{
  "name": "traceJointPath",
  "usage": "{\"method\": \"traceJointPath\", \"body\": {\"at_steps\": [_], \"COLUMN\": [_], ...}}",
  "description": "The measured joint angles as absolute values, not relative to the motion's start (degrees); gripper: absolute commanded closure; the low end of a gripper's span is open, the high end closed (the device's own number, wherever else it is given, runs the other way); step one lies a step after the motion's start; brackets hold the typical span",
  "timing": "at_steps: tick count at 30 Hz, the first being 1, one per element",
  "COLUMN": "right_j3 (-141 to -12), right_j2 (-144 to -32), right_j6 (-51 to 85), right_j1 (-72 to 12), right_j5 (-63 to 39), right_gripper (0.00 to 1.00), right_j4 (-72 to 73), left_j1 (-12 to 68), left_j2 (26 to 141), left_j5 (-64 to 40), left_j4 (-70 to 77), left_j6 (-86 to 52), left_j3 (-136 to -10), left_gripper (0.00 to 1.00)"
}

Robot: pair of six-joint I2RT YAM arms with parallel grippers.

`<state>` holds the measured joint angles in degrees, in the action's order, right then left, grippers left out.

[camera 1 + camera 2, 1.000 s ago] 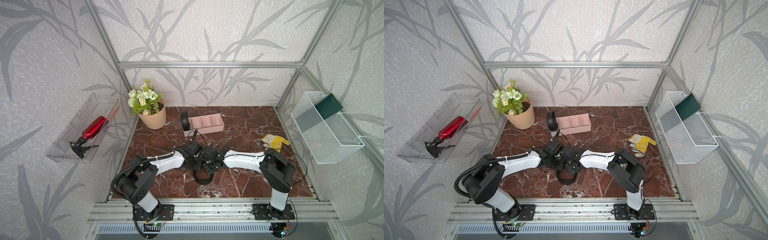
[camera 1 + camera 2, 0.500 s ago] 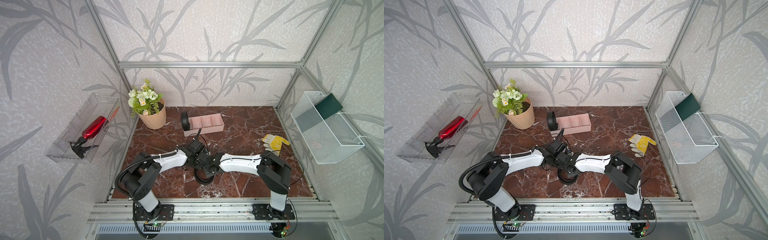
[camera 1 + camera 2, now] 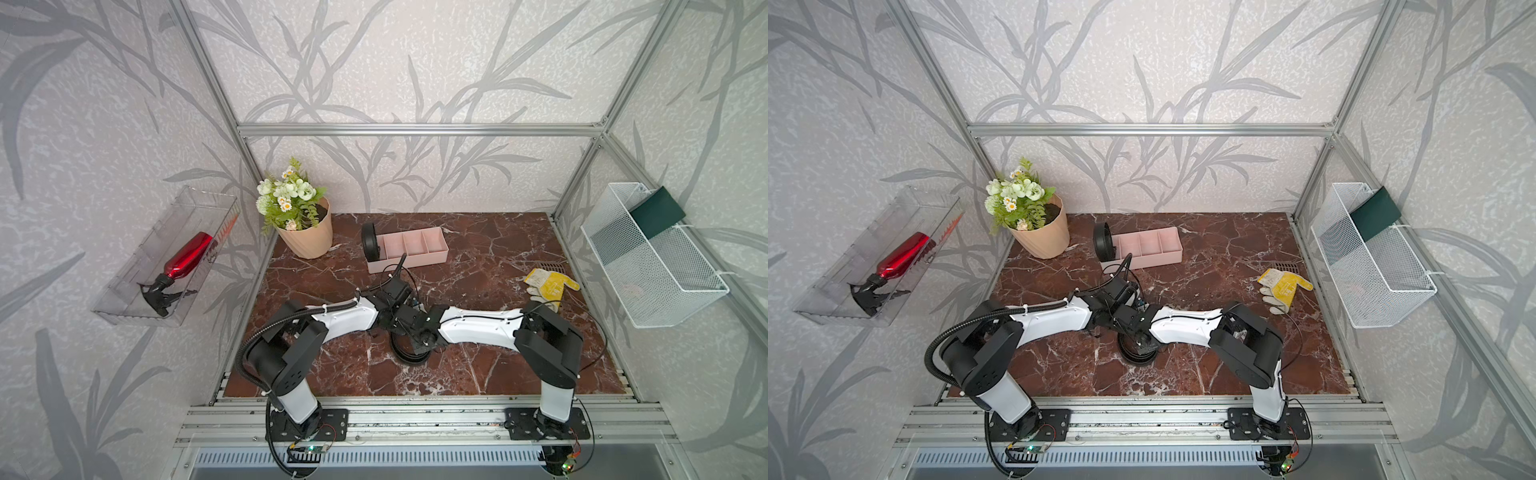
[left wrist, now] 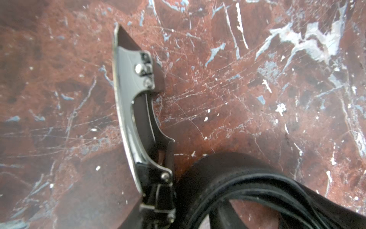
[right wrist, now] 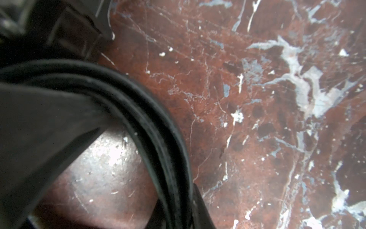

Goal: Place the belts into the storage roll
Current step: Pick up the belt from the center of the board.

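Right wrist: my right gripper (image 5: 158,174) clamps the coiled belt (image 5: 138,103).
Left gripper (image 3: 399,322): can't tell.
Risk: I think the loose buckle (image 4: 142,119) snags, uncoiling it.

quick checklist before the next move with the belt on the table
1. One coiled belt stands in the end compartment of the pink storage tray: ok.
2. Other three compartments free: ok.
3. Second belt coiled on the marble table, near both wrists: ok.
4. Coil in the right wrist view, loops together: ok.
5. Right gripper over the coil, its fingertips in view; grip: cannot tell.
6. Buckle sticks out from the coil, loose; left gripper's hold on it: cannot tell.
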<state>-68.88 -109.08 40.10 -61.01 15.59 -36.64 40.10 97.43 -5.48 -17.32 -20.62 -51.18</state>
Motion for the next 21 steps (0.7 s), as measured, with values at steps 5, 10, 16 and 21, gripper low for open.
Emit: {"method": "traceJointPath", "body": {"at_steps": [5, 10, 16, 21], "right_j3": [-68.9, -68.7, -66.9, -66.2], "right_j2": [-109.1, -109.1, -107.8, -107.3], "right_j6": [40.3, 39.3, 38.5, 38.2], "right_j1": [-61.0, -61.0, -60.5, -60.1], "right_j5": [15.6, 16.2, 15.4, 14.3], "right_gripper": [1.0, 1.0, 1.0, 0.76], "right_j4": [-36.7, -36.1, -33.0, -32.0], "left_j1": [40.1, 40.0, 40.5, 40.5], "left_j2": [97.4, 97.7, 99.4, 100.1], "left_j5": [-5.1, -5.2, -4.4, -4.3], "left_j4": [-17.4, -17.6, -20.3, -21.9], "left_j6": [-21.2, -20.7, -20.1, -20.2], "left_j3": [-51.2, -51.4, -53.9, -55.0], "left_gripper": [0.64, 0.82, 1.0, 1.0]}}
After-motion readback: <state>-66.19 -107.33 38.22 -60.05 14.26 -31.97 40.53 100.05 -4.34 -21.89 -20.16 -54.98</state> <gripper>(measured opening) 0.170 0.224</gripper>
